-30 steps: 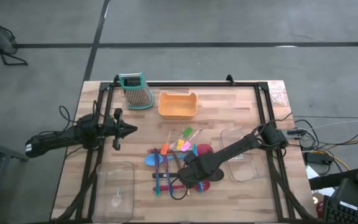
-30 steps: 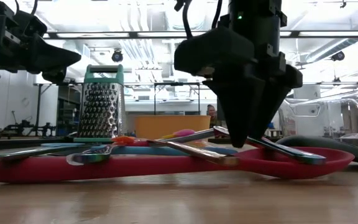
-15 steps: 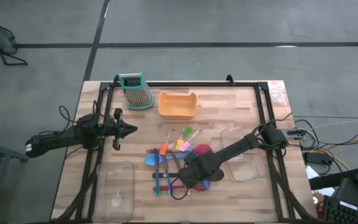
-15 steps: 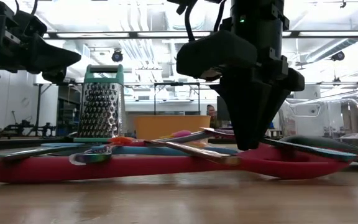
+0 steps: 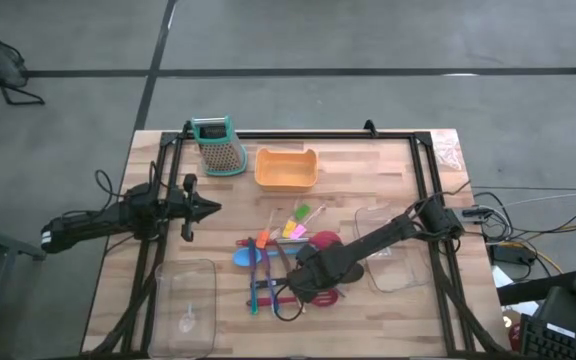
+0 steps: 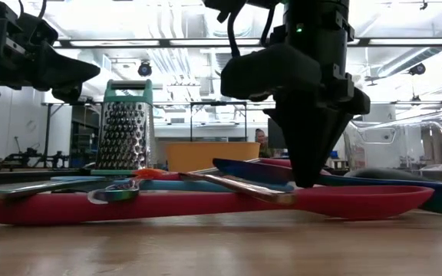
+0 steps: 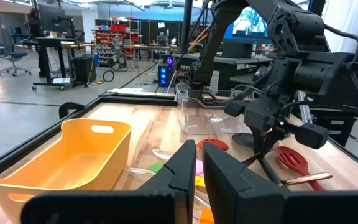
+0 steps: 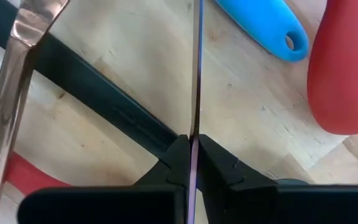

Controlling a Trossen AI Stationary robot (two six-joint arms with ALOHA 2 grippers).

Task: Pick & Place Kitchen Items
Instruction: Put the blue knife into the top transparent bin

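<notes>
Wooden tabletop under workshop lights: the right end effector stands fingertips-down amid the utensil pile, its fingers pinched tight on a thin piece of shiny cutlery, edge-on between them, lying over the red long-handled spoon. Just beside that end effector lie a blue spoon handle and a black handle. Well apart, the left end effector hovers near the table's edge, fingers narrow, holding nothing.
</notes>
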